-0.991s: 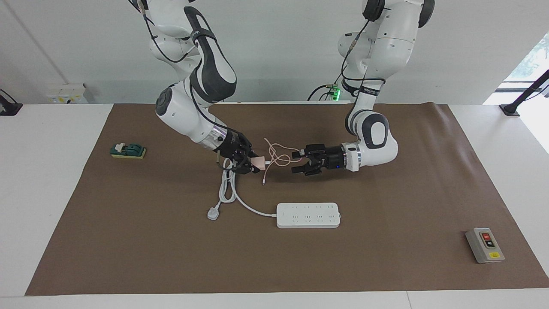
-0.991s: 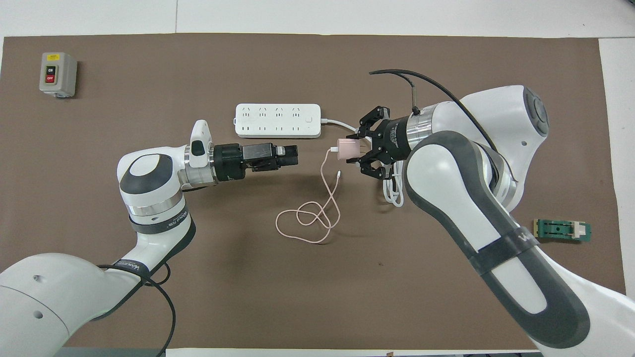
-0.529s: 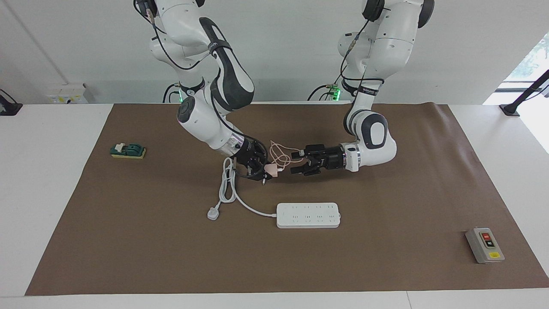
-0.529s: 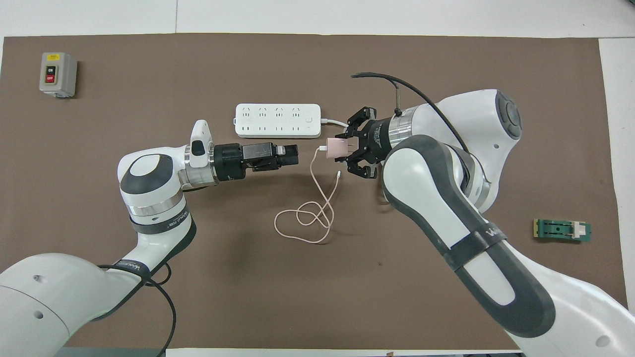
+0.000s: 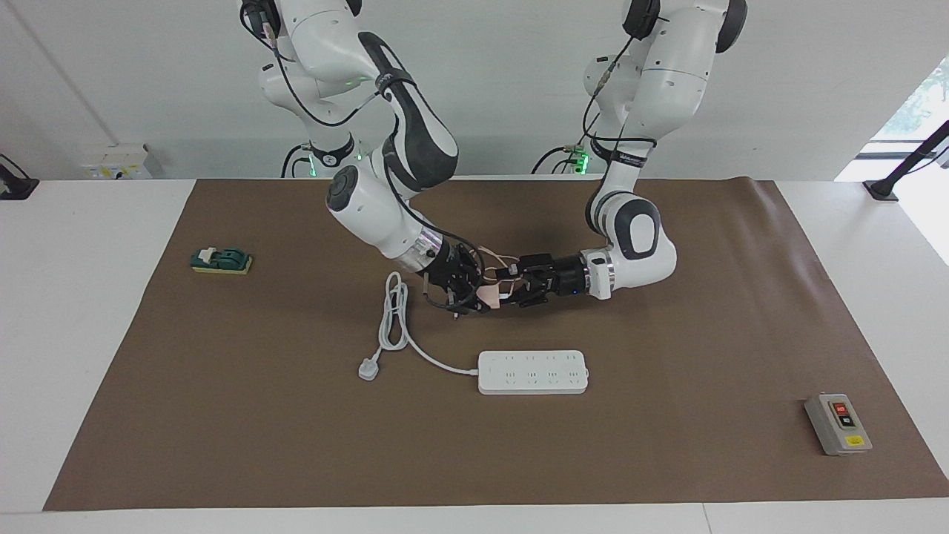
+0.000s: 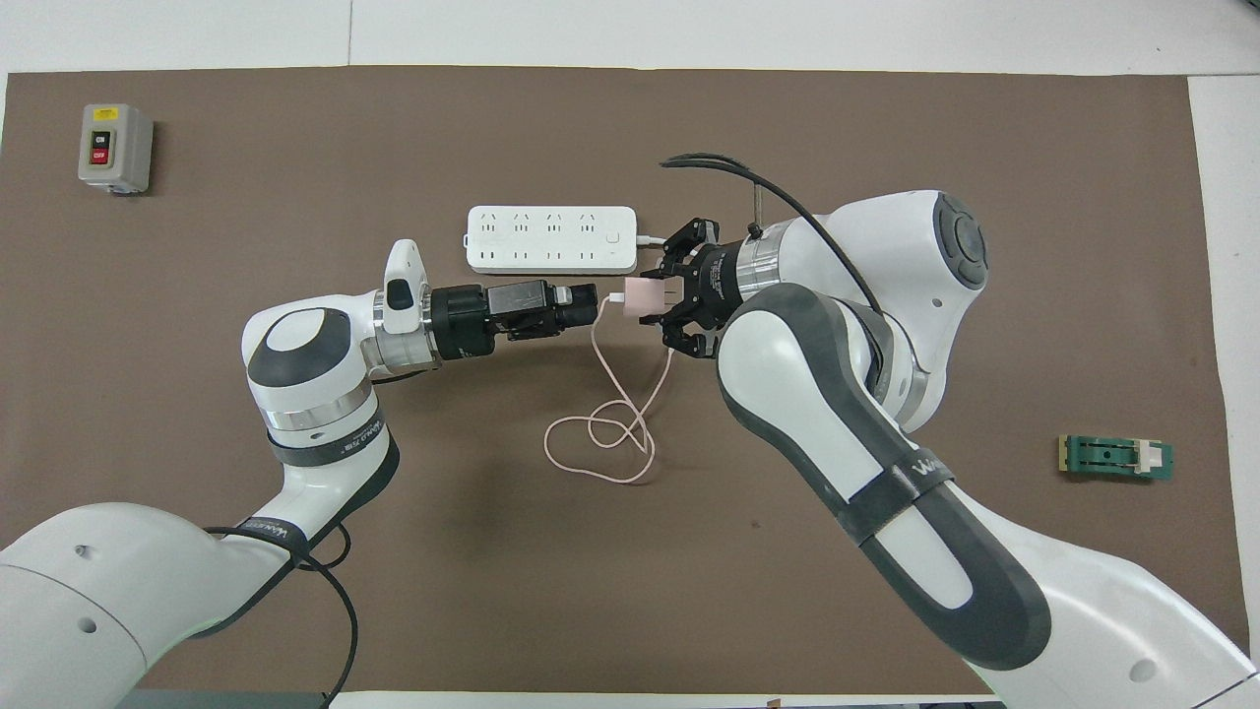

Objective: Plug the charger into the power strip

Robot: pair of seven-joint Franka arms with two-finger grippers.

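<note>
A matte brown mat [image 5: 667,326] covered a white table [image 5: 81,311] before a plain pale wall. Over the mat's middle, nearer the robots than the strip, the right gripper [image 5: 478,295] held the charger [image 5: 488,296] off the surface, its fingers clamped on the small pale-pink cube (the prong end tucked toward the wrist in the overhead view), while the thin pink cable [image 6: 610,433] drooped from it into loose loops on the mat. The left gripper [image 6: 588,303] faced the cube from the other arm's side, just beside it, fingers apart; whether they touched it could not be told. Farther out lay the power strip [image 5: 532,371], a long flat white bar with two rows of sockets, its thick white cord [image 5: 400,326] curving toward the right arm's end and finishing in a white three-pin plug [image 5: 368,368]. A small green block [image 5: 221,260] sat at that end of the mat. A grey button box [image 5: 838,423] with red and black keys sat farthest out, at the left arm's end.
</note>
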